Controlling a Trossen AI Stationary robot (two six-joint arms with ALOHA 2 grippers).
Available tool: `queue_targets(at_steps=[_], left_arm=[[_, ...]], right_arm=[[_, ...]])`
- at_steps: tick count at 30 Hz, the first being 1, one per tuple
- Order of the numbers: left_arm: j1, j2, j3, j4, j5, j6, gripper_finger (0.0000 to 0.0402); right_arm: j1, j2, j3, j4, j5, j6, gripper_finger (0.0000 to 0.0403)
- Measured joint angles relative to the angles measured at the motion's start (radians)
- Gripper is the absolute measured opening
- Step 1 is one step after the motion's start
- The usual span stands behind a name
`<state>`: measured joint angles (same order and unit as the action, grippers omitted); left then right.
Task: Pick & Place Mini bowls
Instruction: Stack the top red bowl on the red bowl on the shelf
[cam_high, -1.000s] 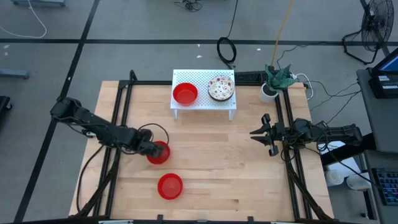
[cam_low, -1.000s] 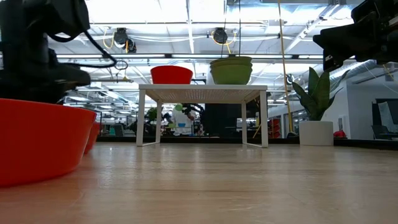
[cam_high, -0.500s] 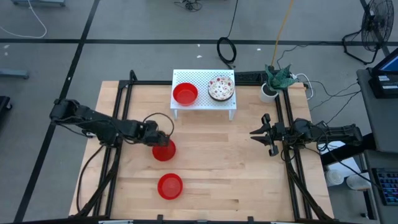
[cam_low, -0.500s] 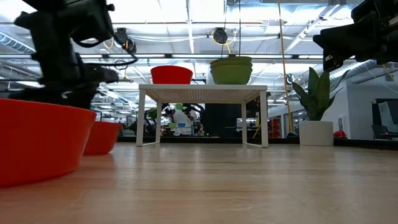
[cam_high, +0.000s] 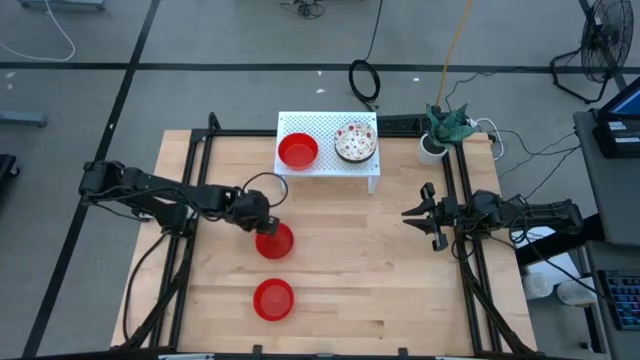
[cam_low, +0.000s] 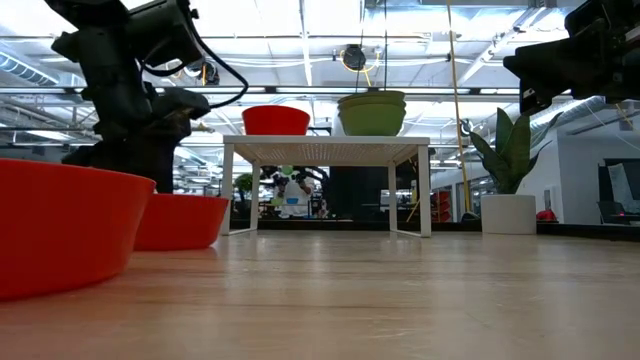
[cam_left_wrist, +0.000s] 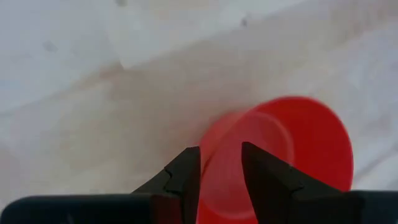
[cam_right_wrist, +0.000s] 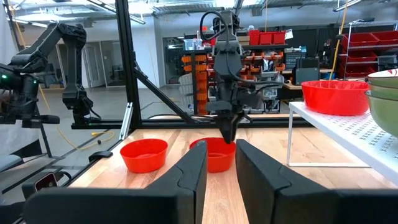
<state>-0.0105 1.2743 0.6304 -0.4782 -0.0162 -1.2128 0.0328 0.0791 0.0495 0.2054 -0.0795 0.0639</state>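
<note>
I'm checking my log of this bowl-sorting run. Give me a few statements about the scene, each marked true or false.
1. The left gripper is shut on a red bowl. True.
2. The white shelf holds two red bowls. False: it holds one red shelf bowl and a patterned bowl stack.
3. A second red bowl sits on the table, nearer the front edge. True.
4. The right gripper holds a bowl. False: it is open and holds nothing, at the table's right side.
5. The potted plant stands on the shelf. False: it stands right of it.
</note>
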Motion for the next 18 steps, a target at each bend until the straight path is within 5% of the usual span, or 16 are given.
queue_targets(at_steps=[18], left_arm=[[-0.067, 0.007, 0.000, -0.165, 0.124, -0.041, 0.0120]], right_arm=[[0.000, 0.000, 0.000, 0.000, 0.000, 0.000, 0.0073]])
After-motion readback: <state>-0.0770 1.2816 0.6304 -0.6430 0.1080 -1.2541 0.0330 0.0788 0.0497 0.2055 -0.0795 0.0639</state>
